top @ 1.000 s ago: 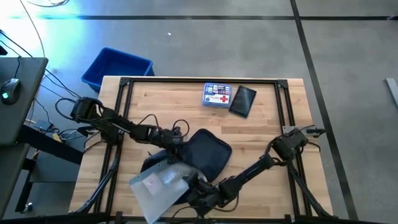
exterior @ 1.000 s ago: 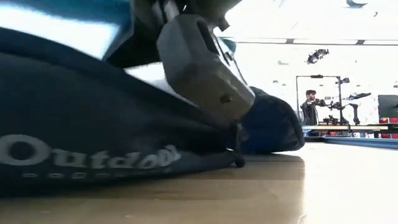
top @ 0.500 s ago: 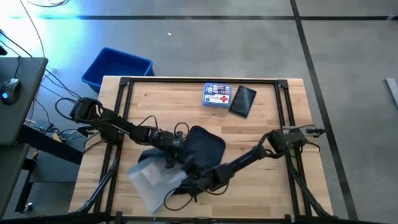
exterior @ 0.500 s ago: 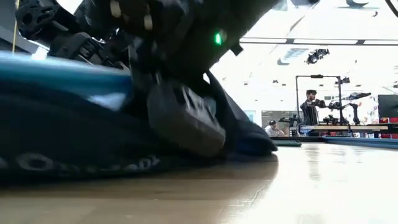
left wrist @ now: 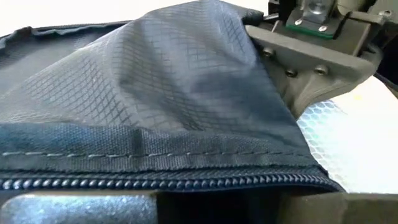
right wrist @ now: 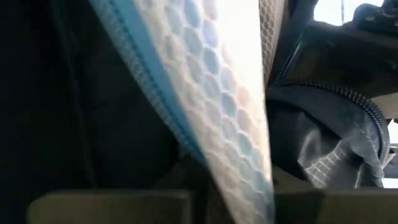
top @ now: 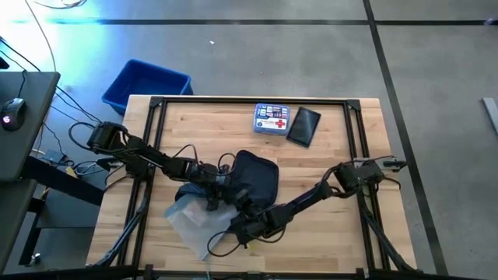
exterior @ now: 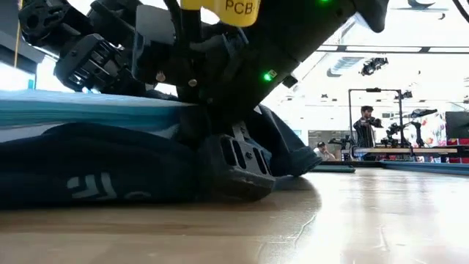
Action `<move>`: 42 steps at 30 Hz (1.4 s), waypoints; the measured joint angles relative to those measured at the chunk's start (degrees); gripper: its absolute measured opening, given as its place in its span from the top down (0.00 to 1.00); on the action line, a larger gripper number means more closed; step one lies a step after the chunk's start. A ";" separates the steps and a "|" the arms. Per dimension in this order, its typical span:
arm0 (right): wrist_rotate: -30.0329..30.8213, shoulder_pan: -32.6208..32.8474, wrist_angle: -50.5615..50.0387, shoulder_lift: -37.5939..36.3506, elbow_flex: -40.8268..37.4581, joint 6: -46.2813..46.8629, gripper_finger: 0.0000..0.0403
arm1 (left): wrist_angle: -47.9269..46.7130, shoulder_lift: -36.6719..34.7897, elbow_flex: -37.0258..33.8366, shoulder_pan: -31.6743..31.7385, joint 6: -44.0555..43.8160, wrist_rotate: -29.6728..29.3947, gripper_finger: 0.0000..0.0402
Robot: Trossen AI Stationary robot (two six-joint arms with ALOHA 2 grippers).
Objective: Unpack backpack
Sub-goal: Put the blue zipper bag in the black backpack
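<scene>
The backpack [top: 253,180] lies near the middle of the wooden table [top: 334,233], toward its front half, dark fabric slumped and its zipper edge [left wrist: 161,182] right at my left wrist camera. My left gripper [top: 212,187] sits at the bag's middle, clamped on the fabric by the zipper. My right gripper [top: 243,225] is low at the front of the bag, pressed against a pale translucent mesh pouch with a blue border [top: 196,219] that spreads out from the bag toward the table's front left; I cannot tell whether these fingers are closed on it or parted. At the table's far edge a first-aid kit box [top: 271,120] lies just beside a small flat black pouch [top: 303,126]. A black metal frame [top: 249,101] borders the tabletop. On the grey floor beyond the far left corner stands a blue plastic bin [top: 145,84], and a desk with a mouse [top: 9,118] shows at the left. Level across the table, the bright room holds another robot rig [exterior: 399,121] and a person [exterior: 364,126] standing by it.
</scene>
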 joint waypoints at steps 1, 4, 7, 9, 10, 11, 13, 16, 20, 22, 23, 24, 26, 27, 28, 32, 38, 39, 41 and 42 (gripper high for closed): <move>-0.44 0.15 -0.81 0.01 0.69 0.49 0.82 | -0.04 0.00 0.00 -0.02 -0.05 0.17 0.79; -1.47 0.45 -2.33 0.04 2.19 1.14 0.68 | -0.20 -0.04 0.00 -0.07 -0.15 0.53 0.79; -1.60 1.59 -4.03 0.12 3.79 0.66 0.53 | -0.81 -0.04 0.00 -0.09 -0.17 0.64 0.79; -2.11 2.55 -5.53 0.10 5.07 0.63 0.46 | -1.62 -0.02 0.00 -0.15 -0.15 0.78 0.79; -2.69 3.04 -6.79 0.09 5.81 0.64 0.43 | -1.91 0.02 0.00 -0.15 -0.15 0.78 0.79; -3.05 3.57 -8.10 0.08 6.57 0.60 0.40 | -2.16 0.02 0.00 -0.13 -0.13 0.71 0.79; -3.15 4.53 -10.38 0.08 8.34 0.48 0.38 | -2.40 0.02 -0.02 -0.13 -0.13 0.62 0.79; -3.47 5.81 -14.94 0.05 12.30 1.27 0.38 | -2.48 0.02 0.00 -0.12 -0.13 0.40 0.79; -10.13 7.06 -27.82 -0.12 19.01 7.97 0.42 | -2.58 0.02 -0.02 -0.11 -0.11 0.29 0.79; -14.98 7.22 -34.69 -0.12 22.23 13.84 0.46 | -2.62 0.02 -0.02 -0.07 -0.09 0.16 0.79; -17.44 7.18 -37.37 -0.12 23.54 16.67 0.48 | -2.68 0.02 -0.02 -0.07 -0.09 0.15 0.79; -19.70 7.14 -38.98 -0.19 24.39 19.14 0.50 | -2.81 0.02 -0.02 -0.07 -0.09 0.14 0.79; -21.20 7.14 -39.72 -0.29 24.58 22.78 0.56 | -2.86 0.02 -0.02 -0.07 -0.09 0.08 0.79; -20.85 7.05 -39.66 -0.29 24.00 23.88 0.59 | -2.86 0.02 -0.02 -0.07 -0.09 0.05 0.79; -20.38 6.93 -39.75 -0.29 23.01 24.58 0.63 | -2.86 0.02 -0.01 -0.07 -0.09 0.00 0.79; -17.53 5.79 -39.58 -0.23 17.17 25.21 0.80 | -2.88 0.02 -0.02 -0.07 -0.07 -0.05 0.79; -10.48 4.64 -34.87 -0.23 11.19 24.70 0.98 | -2.91 0.02 -0.02 -0.04 1.41 0.28 0.79; -8.80 4.57 -34.40 -0.22 11.00 24.55 0.98 | -2.90 0.02 -0.02 -0.02 1.44 0.72 0.79; -5.90 4.37 -32.21 -0.20 10.53 22.83 0.99 | -2.89 0.02 -0.02 -0.02 1.75 1.09 0.79; -4.59 4.32 -30.36 -0.20 10.34 21.55 1.00 | -2.89 0.02 -0.02 -0.04 2.03 1.26 0.79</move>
